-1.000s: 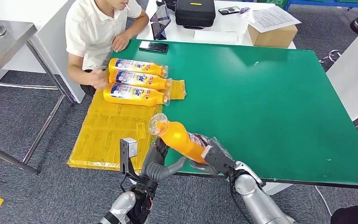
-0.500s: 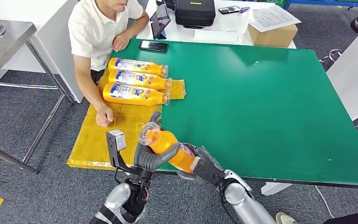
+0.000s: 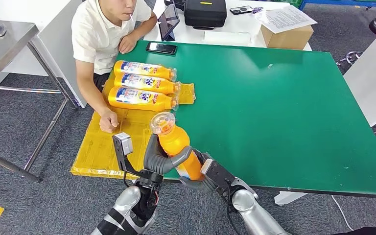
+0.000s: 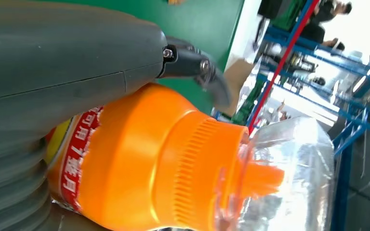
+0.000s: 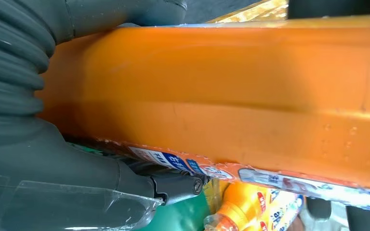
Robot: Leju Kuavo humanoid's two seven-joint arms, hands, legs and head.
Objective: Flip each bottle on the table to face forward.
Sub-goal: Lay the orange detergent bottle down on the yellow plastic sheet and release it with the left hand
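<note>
An orange bottle (image 3: 176,144) with a clear cap is lifted over the near edge of the green table (image 3: 284,112), cap tilted up and away from me. My left hand (image 3: 164,159) wraps its upper body just below the cap, and the left wrist view shows that bottle (image 4: 144,163) against the thumb. My right hand (image 3: 206,177) grips its lower end; the right wrist view has the orange side (image 5: 231,96) close up. Three more orange bottles (image 3: 142,85) lie side by side on a yellow sheet (image 3: 112,142), labels up, caps toward the table's middle.
A person (image 3: 105,34) sits at the table's far left corner, one fist (image 3: 109,121) resting on the yellow sheet near the held bottle. A phone (image 3: 161,48) lies at the far edge. Behind are a black case (image 3: 204,12) and a cardboard box (image 3: 286,34).
Both hands raised the bottle and tipped it more upright. My left hand closed around it below the cap. The person's hand settled on the yellow sheet.
</note>
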